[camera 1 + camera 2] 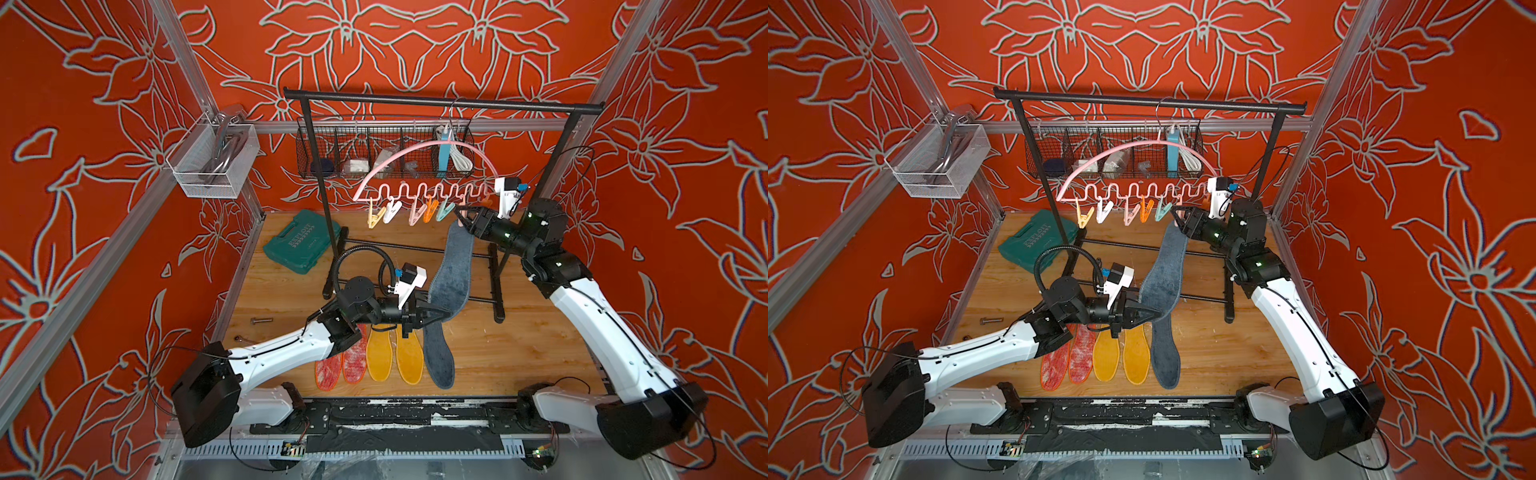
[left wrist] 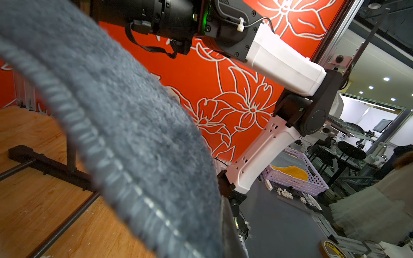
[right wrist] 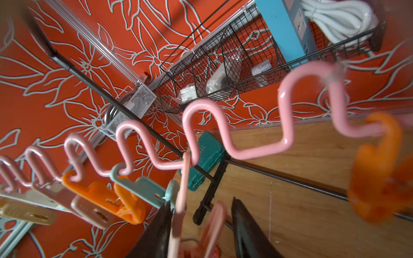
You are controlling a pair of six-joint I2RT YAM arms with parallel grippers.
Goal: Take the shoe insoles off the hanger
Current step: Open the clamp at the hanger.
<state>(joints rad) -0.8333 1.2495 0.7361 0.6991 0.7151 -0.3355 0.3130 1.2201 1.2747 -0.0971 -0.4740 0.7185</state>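
Reads "EXPLOIT", embossed above a row of chevrons, on the lid of the green tool case point(image 1: 302, 241), far left.

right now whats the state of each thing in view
hanging grey insole: off the table, lower end gripped
left gripper: shut on hanging grey insole
right gripper: jaws around pink peg, grip unclear
five other insoles: flat on the table
hanger: hooked on the rack
other pegs: empty
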